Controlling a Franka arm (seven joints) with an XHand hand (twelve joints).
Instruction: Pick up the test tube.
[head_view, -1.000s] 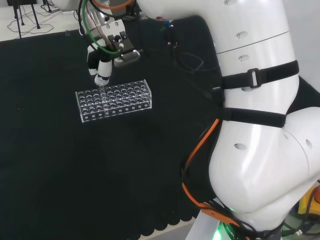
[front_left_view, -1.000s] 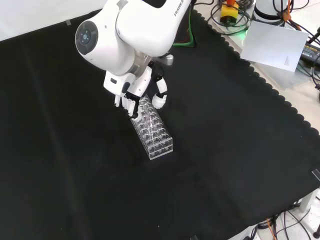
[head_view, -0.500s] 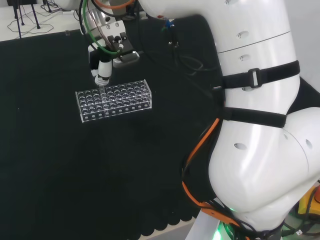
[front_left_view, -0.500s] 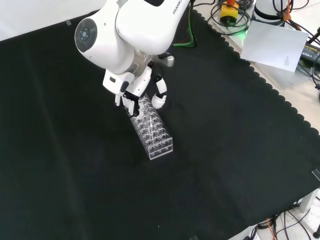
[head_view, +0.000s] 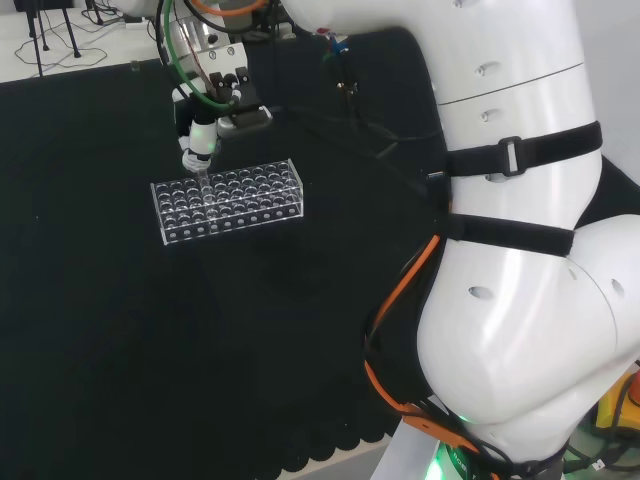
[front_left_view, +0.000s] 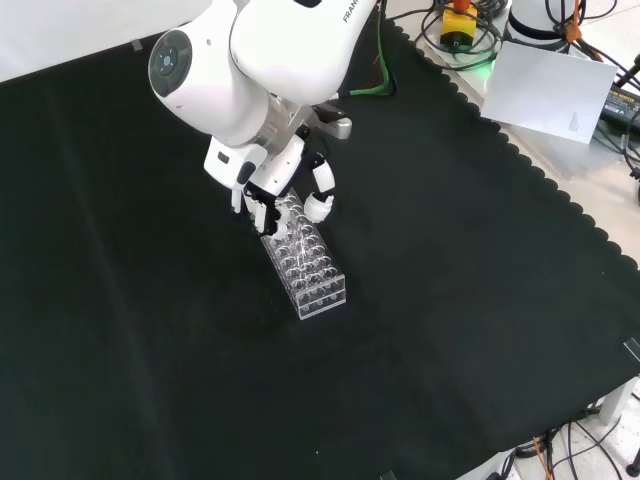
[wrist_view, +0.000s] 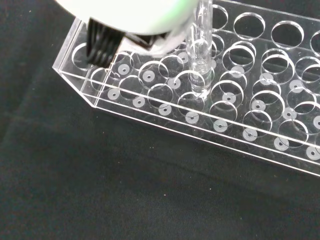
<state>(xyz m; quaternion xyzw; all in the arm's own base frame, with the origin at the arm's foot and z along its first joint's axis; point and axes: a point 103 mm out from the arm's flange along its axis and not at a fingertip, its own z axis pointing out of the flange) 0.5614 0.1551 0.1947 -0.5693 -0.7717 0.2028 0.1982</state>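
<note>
The test tube (wrist_view: 201, 60) is a clear, thin glass tube, standing upright. Its rounded bottom sits in a hole near one end of a clear rack (wrist_view: 250, 145). In the head view the tube (head_view: 203, 182) rises above the rack's (head_view: 228, 201) left part.

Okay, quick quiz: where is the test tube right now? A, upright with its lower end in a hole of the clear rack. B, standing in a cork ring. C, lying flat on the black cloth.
A: in the wrist view the test tube stands upright with its lower end in the clear rack.
</note>
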